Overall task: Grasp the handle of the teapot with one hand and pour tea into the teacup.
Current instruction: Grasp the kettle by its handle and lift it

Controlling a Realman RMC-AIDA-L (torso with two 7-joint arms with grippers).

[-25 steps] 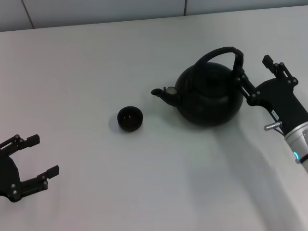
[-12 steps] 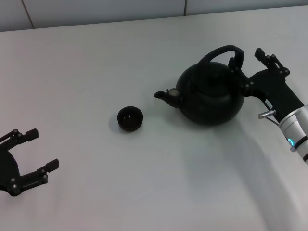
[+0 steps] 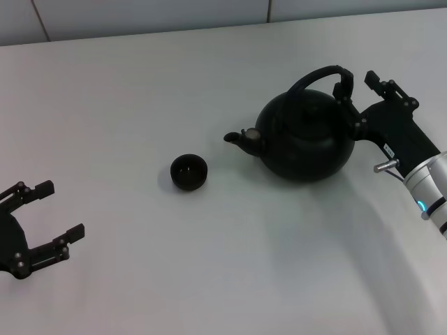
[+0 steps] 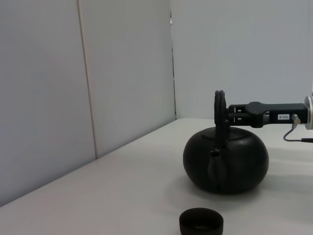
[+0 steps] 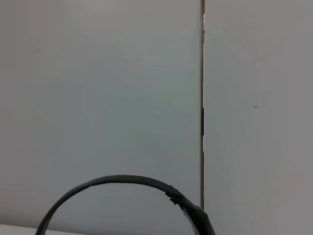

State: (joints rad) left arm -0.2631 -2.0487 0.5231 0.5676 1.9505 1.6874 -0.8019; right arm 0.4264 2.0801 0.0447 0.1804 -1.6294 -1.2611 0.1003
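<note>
Head view: right gripper (image 3: 359,80) sits at the right end of the handle (image 3: 318,75), jaws spread, one finger each side of the hoop, not yet clenched.
Teapot (image 3: 305,135): on the worktop (image 3: 209,265), toward its far right, spout facing the teacup (image 3: 188,172).
Teacup: mid-worktop, well apart from the spout; contents not readable.
Left gripper (image 3: 43,223): parked at the near left edge, jaws released.
Handling: pot looks big, rigid and probably heavy; smooth hoop may let it swing or slip.
Grip point: the handle's crown looks best; a hold low at the hoop's end likely tips the body.
Cup: small, light, easily knocked.
</note>
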